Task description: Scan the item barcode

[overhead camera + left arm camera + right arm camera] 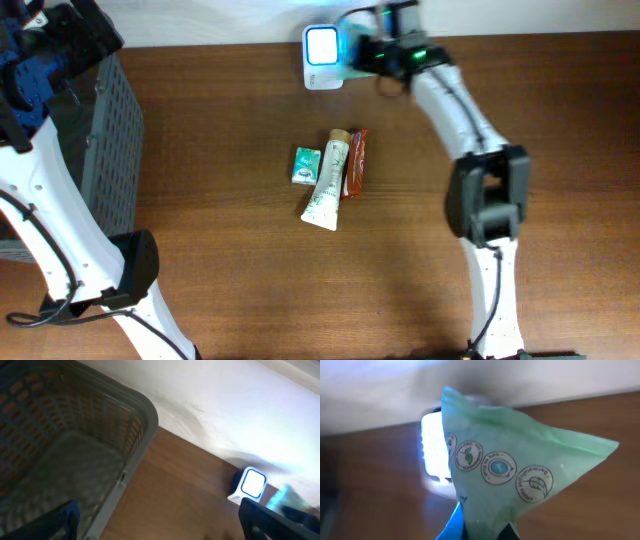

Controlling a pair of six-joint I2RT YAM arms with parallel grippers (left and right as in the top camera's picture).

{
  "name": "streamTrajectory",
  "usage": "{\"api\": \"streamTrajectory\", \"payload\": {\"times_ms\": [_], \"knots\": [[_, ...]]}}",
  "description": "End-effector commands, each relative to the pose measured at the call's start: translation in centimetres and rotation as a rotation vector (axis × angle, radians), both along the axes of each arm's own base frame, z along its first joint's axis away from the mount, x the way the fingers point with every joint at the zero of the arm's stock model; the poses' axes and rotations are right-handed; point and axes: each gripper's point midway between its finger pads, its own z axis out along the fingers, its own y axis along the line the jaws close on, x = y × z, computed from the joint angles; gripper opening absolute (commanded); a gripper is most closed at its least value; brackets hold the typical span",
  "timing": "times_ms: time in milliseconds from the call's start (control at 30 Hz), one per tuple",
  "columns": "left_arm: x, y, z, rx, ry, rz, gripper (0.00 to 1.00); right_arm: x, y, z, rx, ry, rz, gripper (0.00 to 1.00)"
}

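A pale green soft pack (510, 470) with round printed seals fills the right wrist view, and my right gripper (487, 532) is shut on its lower end. Just behind it glows the lit window of the white barcode scanner (434, 455). From overhead, the pack (352, 52) hangs right beside the scanner (322, 46) at the table's back edge. No barcode is visible on the pack's near face. My left gripper (160, 527) stands open and empty over the edge of the grey basket (75, 435).
A small green box (306, 165), a white tube (326, 180) and a red-brown bar (354, 163) lie together mid-table. The grey slatted basket (115, 140) stands at the left edge. The left wrist view also shows the scanner (252, 483) against the white wall.
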Motion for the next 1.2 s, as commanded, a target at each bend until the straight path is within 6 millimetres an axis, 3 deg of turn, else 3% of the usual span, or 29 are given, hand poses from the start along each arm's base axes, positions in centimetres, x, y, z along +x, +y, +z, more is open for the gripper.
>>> {"api": "streamTrajectory", "payload": {"times_ms": [0, 67, 133, 267, 400, 467, 533, 567, 633, 767, 900, 933, 1033, 1167], "knots": [[-0.6, 0.3, 0.7, 0.019, -0.013, 0.003, 0.99, -0.4, -15.0, 6.5, -0.083, -0.016, -0.293, 0.04], [-0.6, 0.3, 0.7, 0.019, -0.013, 0.003, 0.99, -3.3, -23.0, 3.7, -0.148, 0.136, -0.452, 0.04], [-0.6, 0.3, 0.7, 0.019, -0.013, 0.003, 0.99, -6.5, -30.1, 2.2, -0.218, 0.244, -0.605, 0.04], [-0.6, 0.3, 0.7, 0.019, -0.013, 0.003, 0.99, -14.0, -43.1, 0.9, -0.347, 0.399, -0.899, 0.04], [-0.6, 0.3, 0.7, 0.019, -0.013, 0.003, 0.99, -18.9, -50.2, 0.5, -0.324, 0.443, -1.048, 0.08], [-0.6, 0.3, 0.7, 0.019, -0.013, 0.003, 0.99, -21.1, -53.4, 0.7, -0.313, 0.442, -1.119, 0.35], [-0.6, 0.3, 0.7, 0.019, -0.013, 0.003, 0.99, -22.1, -54.3, 0.5, -0.278, 0.448, -1.118, 0.94], [-0.6, 0.3, 0.7, 0.019, -0.013, 0.003, 0.99, -22.1, -53.9, 0.3, -0.233, 0.450, -1.095, 0.99], [-0.6, 0.4, 0.7, 0.019, -0.013, 0.004, 0.99, -20.7, -51.6, 0.5, -0.119, 0.429, -1.009, 0.99], [-0.6, 0.3, 0.7, 0.019, -0.013, 0.003, 0.99, -15.8, -44.1, 3.9, 0.096, 0.313, -0.769, 0.99], [-0.6, 0.3, 0.7, 0.019, -0.013, 0.003, 0.99, -12.0, -30.9, 7.4, 0.371, 0.259, -0.340, 0.99], [-0.6, 0.3, 0.7, 0.019, -0.013, 0.003, 0.99, -11.7, -26.5, 7.9, 0.394, 0.261, -0.205, 0.99], [-0.6, 0.3, 0.7, 0.019, -0.013, 0.003, 0.99, -12.3, -17.1, 6.3, 0.286, 0.355, 0.003, 0.99], [-0.6, 0.3, 0.7, 0.019, -0.013, 0.003, 0.99, -14.3, -9.0, 2.8, 0.020, 0.499, 0.099, 0.99]]}}
